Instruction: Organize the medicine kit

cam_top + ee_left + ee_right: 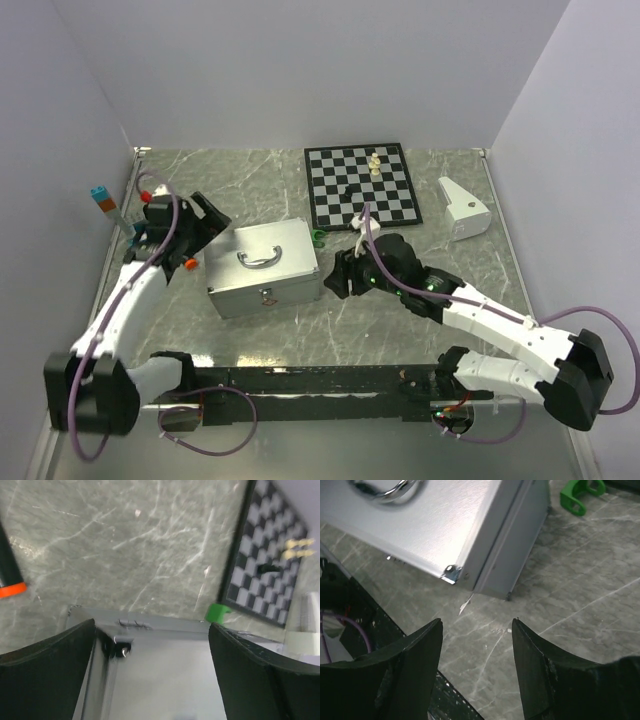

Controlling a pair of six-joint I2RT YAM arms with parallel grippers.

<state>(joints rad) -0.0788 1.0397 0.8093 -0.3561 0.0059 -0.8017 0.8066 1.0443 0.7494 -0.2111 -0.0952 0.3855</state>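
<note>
The medicine kit's silver metal case (265, 266) lies mid-table with its lid shut and its wire handle (258, 258) on top. The red white-cross pouch is out of view. My left gripper (207, 222) is open at the case's back left corner; in the left wrist view the open gripper (152, 630) straddles the case (165, 675) near a hinge (134, 624). My right gripper (338, 276) is open and empty just right of the case; in the right wrist view the gripper (477, 625) hangs over bare table in front of the case's corner (451, 572).
A chessboard (362, 185) with a few pieces lies at the back. A small green clip (318, 237) sits between it and the case. A white wedge-shaped object (463, 210) is at the back right. Coloured blocks (103, 198) and red-tipped pens are at the left wall.
</note>
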